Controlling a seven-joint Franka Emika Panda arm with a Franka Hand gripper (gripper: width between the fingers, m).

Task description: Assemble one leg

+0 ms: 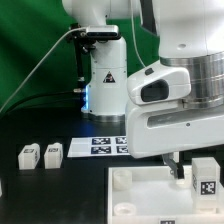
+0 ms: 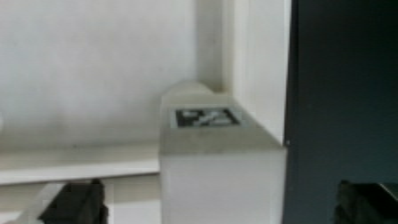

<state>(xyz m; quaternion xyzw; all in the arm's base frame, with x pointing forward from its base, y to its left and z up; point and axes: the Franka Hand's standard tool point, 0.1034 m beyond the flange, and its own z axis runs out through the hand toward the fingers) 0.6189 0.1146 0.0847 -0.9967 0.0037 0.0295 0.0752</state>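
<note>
A leg [image 2: 222, 150], a white block with a square marker tag [image 2: 206, 117] on its face, stands upright at a corner of the large white tray-like piece [image 2: 89, 80]. My gripper [image 2: 217, 203] is open, with a dark fingertip on each side of the leg and a gap on both sides. In the exterior view this leg [image 1: 205, 180] stands at the right corner of the tray piece [image 1: 150, 200], and one dark finger [image 1: 172, 166] shows beside it. The arm hides most of the gripper there. Two more legs [image 1: 28, 154] [image 1: 52, 152] lie on the black table at the left.
The marker board [image 1: 105, 147] lies behind the tray piece, in front of the robot base [image 1: 105, 80]. A small raised white cylinder [image 1: 120, 179] sits at the tray piece's left corner. The big arm link [image 1: 180, 90] fills the exterior view's right.
</note>
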